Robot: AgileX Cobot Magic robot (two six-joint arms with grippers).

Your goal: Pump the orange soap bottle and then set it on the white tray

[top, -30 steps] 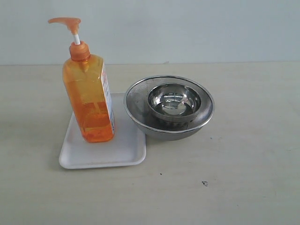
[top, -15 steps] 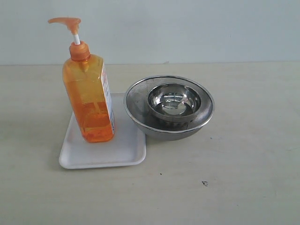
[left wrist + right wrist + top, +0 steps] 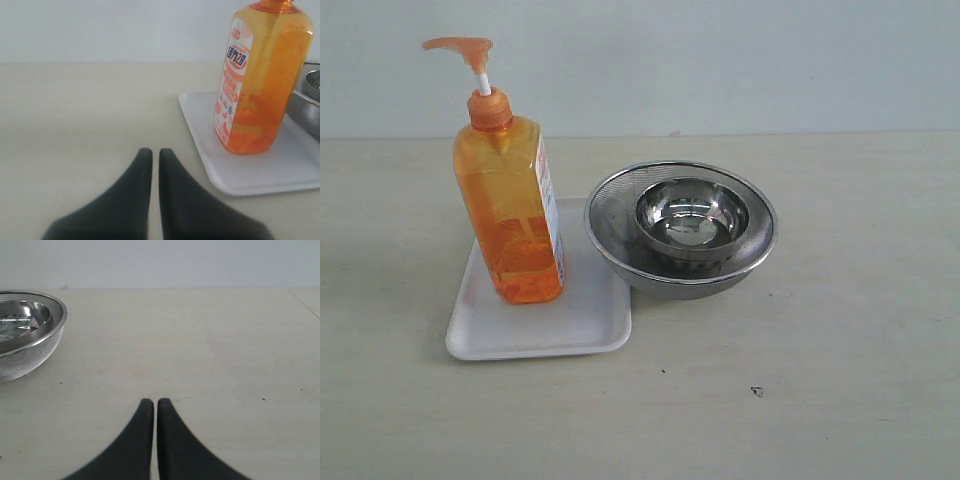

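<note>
Soap bottle [image 3: 510,215]: tall, see-through orange, standing upright on the tray [image 3: 570,325] toward its far left part. The orange pump head [image 3: 460,45] is raised on a white stem.

Label [image 3: 231,85]: orange and white, running down one narrow side. It carries blue Chinese characters followed by "28"; the smaller print below is too fine to read.

Tray: white, shallow-rimmed, flat on the tabletop [image 3: 840,350]. Its right edge is just beside the large steel bowl [image 3: 620,240].

Small steel bowl [image 3: 692,215]: nested inside the large one.

Left gripper [image 3: 155,152]: black fingers drawn together with only a thin slit between them, holding nothing. It sits low over bare tabletop, clear of the tray.

Right gripper [image 3: 154,402]: fingers likewise nearly touching, empty, low over the tabletop and apart from the large bowl.

Tabletop: pale beige, matte, with a few small dark specks.

Wall [image 3: 720,60]: plain pale grey-blue behind the tabletop.
</note>
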